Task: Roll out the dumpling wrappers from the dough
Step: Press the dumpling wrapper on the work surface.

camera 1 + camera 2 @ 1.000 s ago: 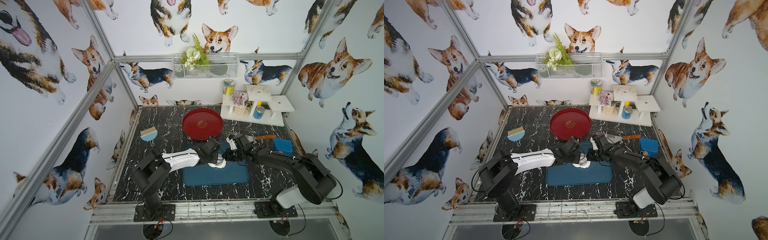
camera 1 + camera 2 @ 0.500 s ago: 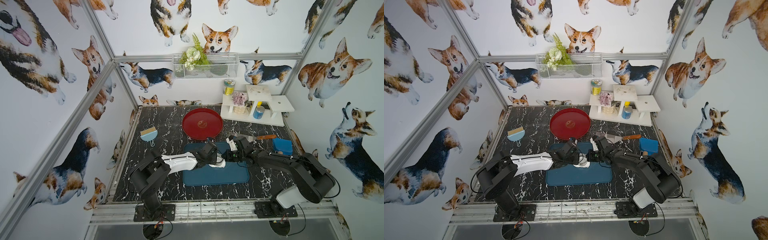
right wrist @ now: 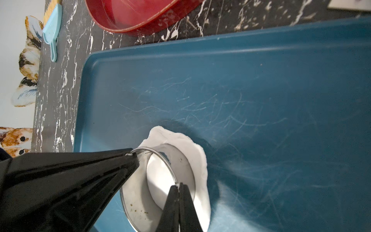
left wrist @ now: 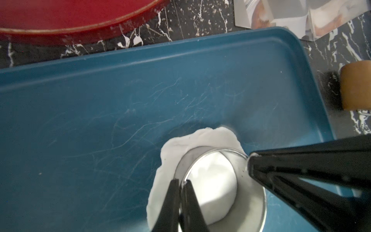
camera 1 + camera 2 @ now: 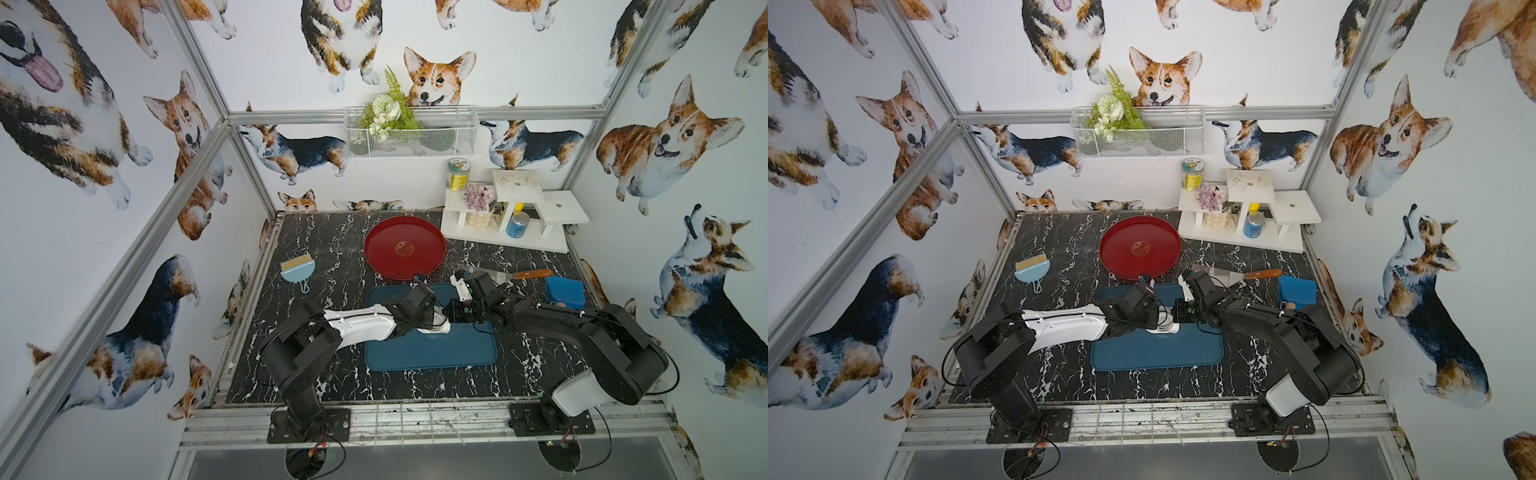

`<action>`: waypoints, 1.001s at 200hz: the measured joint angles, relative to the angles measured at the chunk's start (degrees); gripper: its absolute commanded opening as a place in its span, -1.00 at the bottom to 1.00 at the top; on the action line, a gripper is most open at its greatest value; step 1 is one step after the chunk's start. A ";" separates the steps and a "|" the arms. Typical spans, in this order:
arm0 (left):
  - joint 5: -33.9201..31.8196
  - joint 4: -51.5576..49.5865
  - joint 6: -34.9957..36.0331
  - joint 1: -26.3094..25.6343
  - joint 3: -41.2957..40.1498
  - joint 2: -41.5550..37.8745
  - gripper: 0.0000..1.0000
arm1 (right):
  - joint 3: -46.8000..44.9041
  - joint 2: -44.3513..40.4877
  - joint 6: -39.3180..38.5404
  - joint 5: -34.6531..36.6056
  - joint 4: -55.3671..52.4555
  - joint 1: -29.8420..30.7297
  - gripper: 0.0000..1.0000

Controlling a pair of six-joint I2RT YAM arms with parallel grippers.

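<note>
A flattened white sheet of dough (image 4: pixel 170 148) (image 3: pixel 200 160) (image 5: pixel 441 329) (image 5: pixel 1166 329) lies on the blue tray (image 5: pixel 432 353) (image 5: pixel 1158 353). A metal ring cutter (image 4: pixel 251 202) (image 3: pixel 136 200) stands on it. My left gripper (image 4: pixel 180 181) is shut on one side of the ring's rim. My right gripper (image 3: pixel 178 185) is shut on the opposite side. Inside the ring shows a round white patch of dough (image 4: pixel 210 190), shaped like a dumpling wrapper; I cannot tell whether it is cut free. In both top views the wrists hide the ring.
A red round plate (image 5: pixel 404 247) (image 5: pixel 1140 247) sits just behind the tray. To the right lie a wooden-handled scraper (image 5: pixel 532 274), a blue box (image 5: pixel 564 291) and a wooden cylinder end (image 4: pixel 355 86). A brush with dustpan (image 5: pixel 297 270) lies left, and a white shelf (image 5: pixel 498 232) stands at the back right.
Both grippers stay shut on the ring's rim. The wrists have shifted only slightly over the dough, the right one a little to the left.
</note>
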 measured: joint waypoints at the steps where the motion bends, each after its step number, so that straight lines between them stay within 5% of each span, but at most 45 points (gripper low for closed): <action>1: 0.02 0.00 0.00 -0.02 0.00 0.00 -1.00 | 0.02 -0.02 -0.04 0.02 -0.04 0.00 -1.00; 200: 4.17 -1.51 2.71 0.42 2.58 2.27 -1.00 | 4.68 0.92 -3.52 0.61 -10.16 -0.66 -1.00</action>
